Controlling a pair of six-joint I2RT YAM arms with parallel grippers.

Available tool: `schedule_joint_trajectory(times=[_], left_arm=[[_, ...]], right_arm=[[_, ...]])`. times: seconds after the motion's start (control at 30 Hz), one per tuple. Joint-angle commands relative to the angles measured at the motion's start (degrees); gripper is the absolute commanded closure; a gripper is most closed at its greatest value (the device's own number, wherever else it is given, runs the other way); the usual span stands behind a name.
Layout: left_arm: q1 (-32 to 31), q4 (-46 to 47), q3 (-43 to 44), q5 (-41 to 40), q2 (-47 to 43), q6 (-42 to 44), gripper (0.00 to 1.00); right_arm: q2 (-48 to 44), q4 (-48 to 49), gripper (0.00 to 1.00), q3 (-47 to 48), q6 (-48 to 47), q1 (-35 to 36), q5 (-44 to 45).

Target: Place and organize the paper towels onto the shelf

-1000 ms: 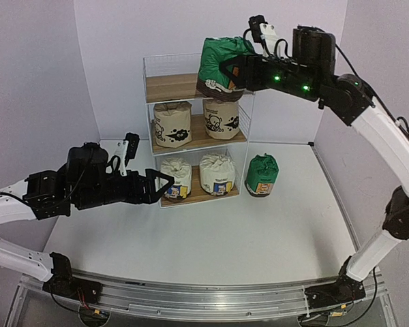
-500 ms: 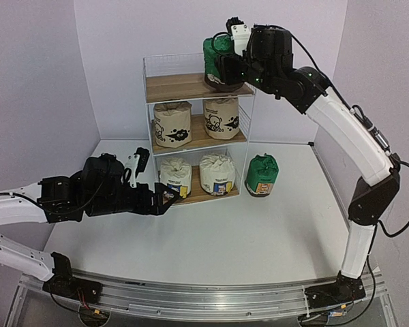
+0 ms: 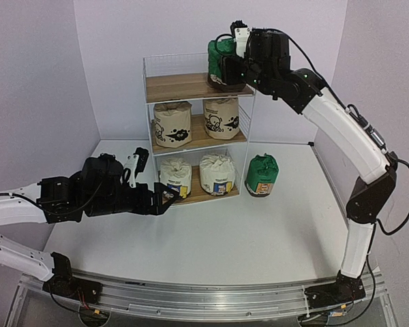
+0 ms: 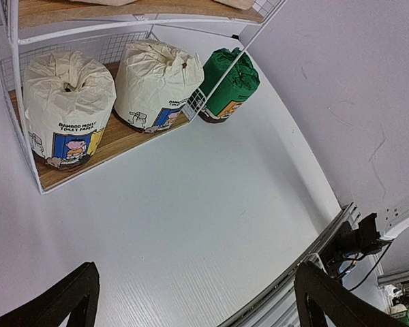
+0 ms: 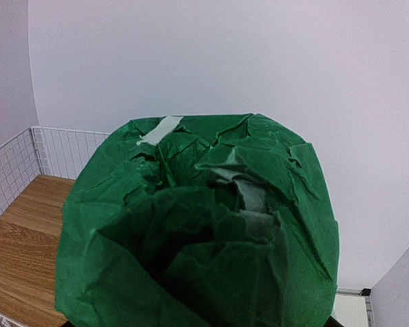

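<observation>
The shelf (image 3: pixel 148 102) stands at the back of the table. My right gripper (image 3: pixel 230 72) is shut on a green paper towel roll (image 3: pixel 217 53) and holds it at the right end of the top board (image 3: pixel 174 87). In the right wrist view the roll (image 5: pixel 198 225) fills the lower middle of the frame and hides the fingers. Two beige rolls (image 3: pixel 172 124) sit on the middle board and two white rolls (image 3: pixel 217 173) on the bottom board. A second green roll (image 3: pixel 262 175) stands on the table right of the shelf. My left gripper (image 3: pixel 165 196) is open and empty in front of the bottom board.
The left wrist view shows the white rolls (image 4: pixel 68 109), the green roll (image 4: pixel 228 85) beside the shelf's right post, and the table's near rail (image 4: pixel 327 238). The left part of the top board (image 5: pixel 24 225) is bare, with a mesh side (image 5: pixel 13 163).
</observation>
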Motion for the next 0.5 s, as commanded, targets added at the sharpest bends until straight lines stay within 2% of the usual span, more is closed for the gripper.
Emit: schedule_joint_trajectory(times=[0.0, 0.27, 0.47], left_arm=[[0.25, 1.8, -0.95, 0.37, -1.86, -1.01, 0.0], [0.25, 2.35, -1.2, 1.35, -1.02, -0.43, 0.0], [0.24, 3.66, -1.35, 3.17, 0.26, 0.41, 0.01]], right_arm=[[-1.59, 2.96, 0.53, -0.99, 4.02, -1.19, -1.17], [-1.76, 2.37, 0.25, -0.42, 5.56, -1.34, -1.3], [-2.75, 2.02, 0.16, -0.33, 5.47, -1.32, -1.59]])
